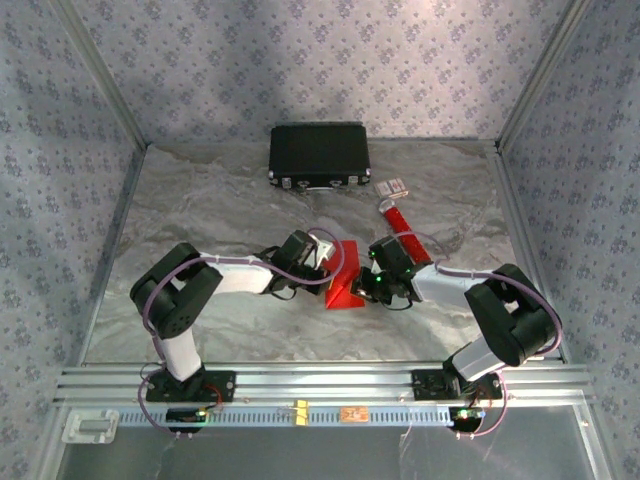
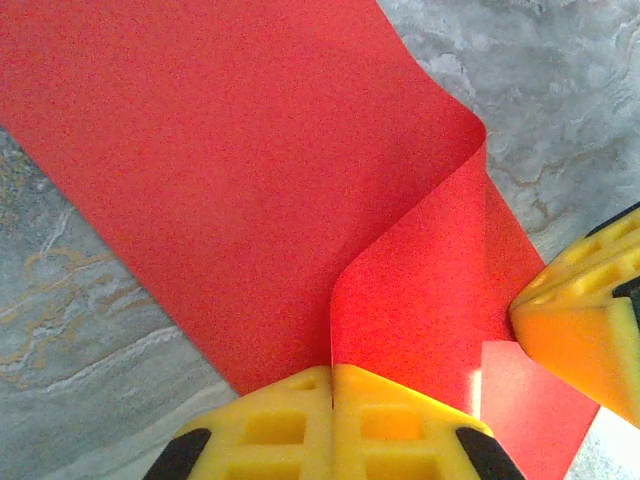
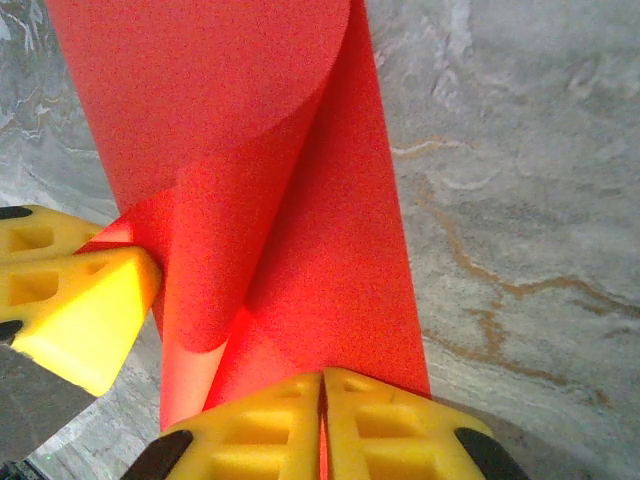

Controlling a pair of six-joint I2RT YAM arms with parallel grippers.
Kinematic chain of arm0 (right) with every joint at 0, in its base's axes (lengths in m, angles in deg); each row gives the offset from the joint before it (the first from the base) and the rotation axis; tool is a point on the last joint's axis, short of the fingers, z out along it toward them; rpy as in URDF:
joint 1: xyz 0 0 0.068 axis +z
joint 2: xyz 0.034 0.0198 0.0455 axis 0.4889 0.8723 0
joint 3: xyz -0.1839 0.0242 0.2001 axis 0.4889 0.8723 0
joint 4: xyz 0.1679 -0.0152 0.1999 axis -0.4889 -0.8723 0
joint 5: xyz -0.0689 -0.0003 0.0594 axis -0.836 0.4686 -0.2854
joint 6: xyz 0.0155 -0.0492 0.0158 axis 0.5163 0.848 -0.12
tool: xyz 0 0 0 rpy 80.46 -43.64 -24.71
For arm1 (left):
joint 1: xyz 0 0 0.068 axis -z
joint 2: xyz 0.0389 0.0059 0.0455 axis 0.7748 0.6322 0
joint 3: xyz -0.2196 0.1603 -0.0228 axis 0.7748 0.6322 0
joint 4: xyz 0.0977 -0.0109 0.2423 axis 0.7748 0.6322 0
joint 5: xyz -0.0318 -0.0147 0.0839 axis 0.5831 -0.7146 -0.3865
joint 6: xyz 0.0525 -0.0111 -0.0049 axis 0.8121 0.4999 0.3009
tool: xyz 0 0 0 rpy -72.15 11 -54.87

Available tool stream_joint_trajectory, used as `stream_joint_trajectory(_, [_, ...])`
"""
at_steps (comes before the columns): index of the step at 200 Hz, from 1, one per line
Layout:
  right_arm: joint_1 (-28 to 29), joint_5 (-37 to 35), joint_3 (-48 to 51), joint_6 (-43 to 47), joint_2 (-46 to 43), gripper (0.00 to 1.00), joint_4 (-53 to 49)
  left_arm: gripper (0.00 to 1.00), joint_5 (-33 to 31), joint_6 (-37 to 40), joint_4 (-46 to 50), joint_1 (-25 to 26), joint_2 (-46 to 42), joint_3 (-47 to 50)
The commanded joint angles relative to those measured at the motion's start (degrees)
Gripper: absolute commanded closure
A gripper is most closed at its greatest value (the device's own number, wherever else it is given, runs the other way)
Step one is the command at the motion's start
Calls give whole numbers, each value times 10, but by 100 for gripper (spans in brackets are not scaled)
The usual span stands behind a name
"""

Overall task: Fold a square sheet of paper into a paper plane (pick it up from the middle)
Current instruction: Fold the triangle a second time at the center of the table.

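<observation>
Closest in the left wrist view are the yellow fingers (image 2: 270,428) of the left gripper (image 2: 332,372), pressed flat together with a lifted fold of the square sheet of paper (image 2: 230,170) pinched between them. From that pinch the bright red sheet curls up and over in a soft, uncreased bend, and its broad part spreads ahead of the fingers onto the grey marbled table (image 2: 90,330). To this gripper's right, a yellow fingertip of the other arm touches the same sheet. In the right wrist view the right gripper (image 3: 322,385) is almost closed on the paper (a sliver of red shows in the seam between its pads), with the sheet rising ahead of it as a loose cone-like roll and the left arm's finger just beside it on the left. From above, both grippers meet at the red shape in the middle of the table. Just beyond the right gripper lies a red tube (image 1: 405,232), beyond that a small pale object (image 1: 393,186), and a black case (image 1: 320,155) sits well apart at the far edge.
</observation>
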Motion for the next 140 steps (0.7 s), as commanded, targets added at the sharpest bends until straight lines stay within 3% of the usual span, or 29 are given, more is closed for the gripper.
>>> stream_joint_trajectory(1, [-2, -15, -3, 7, 0, 89, -46, 97, -2, -4, 0, -1, 10, -5])
stream_joint_trajectory(140, [-1, -17, -3, 7, 3, 89, -45, 98, -7, -7, -27, -1, -17, 17])
